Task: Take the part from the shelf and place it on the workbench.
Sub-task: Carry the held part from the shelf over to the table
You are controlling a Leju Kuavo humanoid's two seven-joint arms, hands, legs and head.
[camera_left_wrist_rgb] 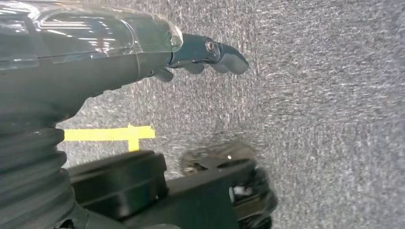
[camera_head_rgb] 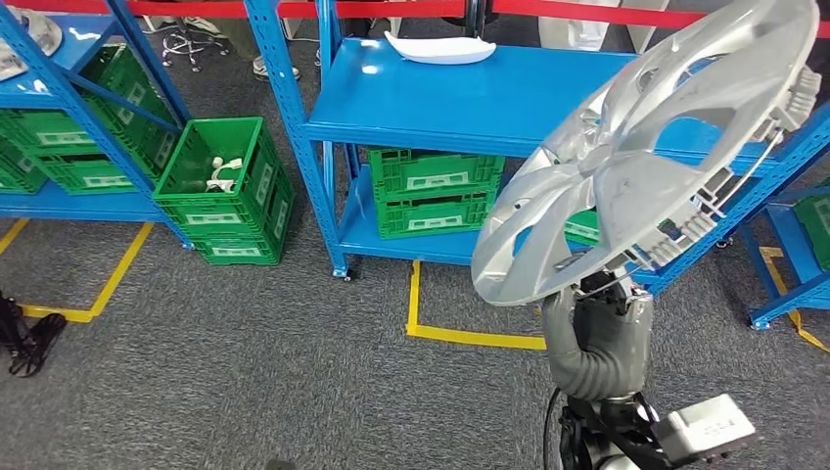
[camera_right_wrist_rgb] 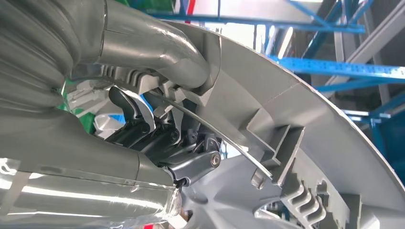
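A large silver wheel cover (camera_head_rgb: 646, 147) is held up in the air at the right of the head view, tilted, in front of the blue shelf (camera_head_rgb: 470, 98). My right hand (camera_head_rgb: 602, 294) grips its lower rim from below. In the right wrist view the thumb (camera_right_wrist_rgb: 157, 47) presses on the cover's rim (camera_right_wrist_rgb: 305, 109) and the dark fingers (camera_right_wrist_rgb: 162, 138) curl behind it among the clips. My left hand (camera_left_wrist_rgb: 200, 55) hangs over grey carpet, fingers stretched out with nothing in them.
Green crates (camera_head_rgb: 431, 191) sit on the lower shelf, another green crate stack (camera_head_rgb: 225, 186) stands on the floor at left. A white part (camera_head_rgb: 440, 47) lies on the shelf top. Yellow tape (camera_head_rgb: 460, 328) marks the carpet. A second blue rack (camera_head_rgb: 69, 108) stands at the left.
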